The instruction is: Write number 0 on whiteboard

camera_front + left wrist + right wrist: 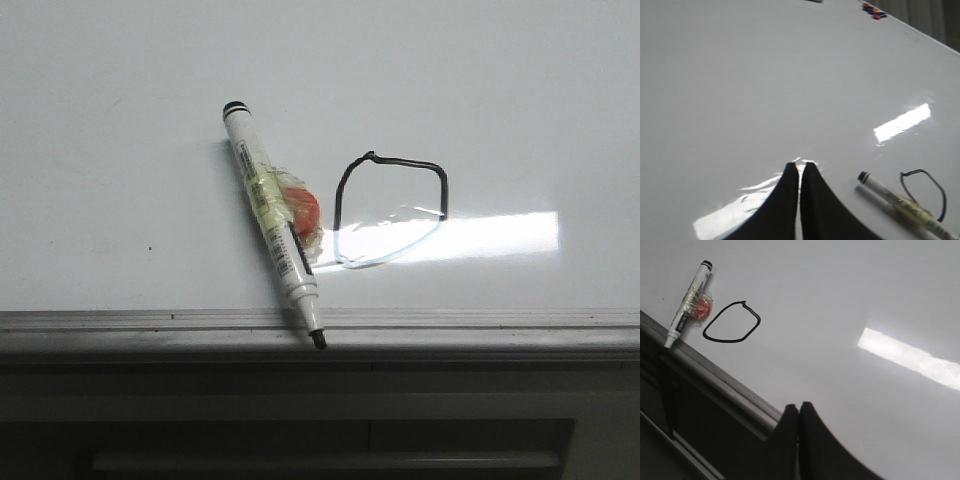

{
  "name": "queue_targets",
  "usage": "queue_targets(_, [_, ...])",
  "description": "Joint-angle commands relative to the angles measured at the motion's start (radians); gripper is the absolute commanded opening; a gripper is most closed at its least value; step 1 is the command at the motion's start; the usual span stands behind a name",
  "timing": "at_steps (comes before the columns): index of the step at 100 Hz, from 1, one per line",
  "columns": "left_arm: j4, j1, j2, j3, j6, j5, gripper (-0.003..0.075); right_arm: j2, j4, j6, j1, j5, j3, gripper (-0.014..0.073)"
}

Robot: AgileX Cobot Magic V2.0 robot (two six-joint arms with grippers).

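The 0 (390, 210) is drawn on the whiteboard (120, 150), touching the glare. The pen (272, 220) lies beside it, tip over the frame: light, stiff, slick; best gripped at its taped middle. Left gripper (799, 172) and right gripper (799, 412) both closed, empty

left gripper (799, 170) has its black fingers pressed together, holding nothing; right gripper (799, 411) likewise closed and empty, tips pointing twelve o'clock.

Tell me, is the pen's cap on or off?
Off. The pen lies flat on the whiteboard beside the 0, and its bare dark tip pokes over the frame edge. No cap shows in any view.
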Motion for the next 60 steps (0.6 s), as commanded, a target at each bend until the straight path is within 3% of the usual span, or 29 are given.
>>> queue_targets(1, [0.012,0.088,-0.077,0.006,-0.06,-0.013,-0.002,0.016,-0.011,-0.003,-0.006,-0.07,-0.021,-0.0059])
queue_targets(12, [0.02,0.231,-0.194,0.035,-0.067,0.111,-0.002,0.016,-0.011,-0.003,-0.006,-0.07,-0.021,-0.0059])
queue_targets(32, [0.045,0.41,-0.175,0.069,-0.229,0.269,-0.002,0.018,-0.011,-0.003,-0.006,-0.07,-0.021,-0.0059])
queue_targets(42, [0.045,0.46,-0.175,0.106,-0.301,0.309,-0.002,0.018,-0.011,-0.003,-0.006,-0.07,-0.021,-0.0059])
queue_targets(60, [0.03,0.475,-0.175,0.123,-0.303,0.462,-0.002,0.018,-0.011,-0.003,-0.006,-0.07,-0.021,-0.0059])
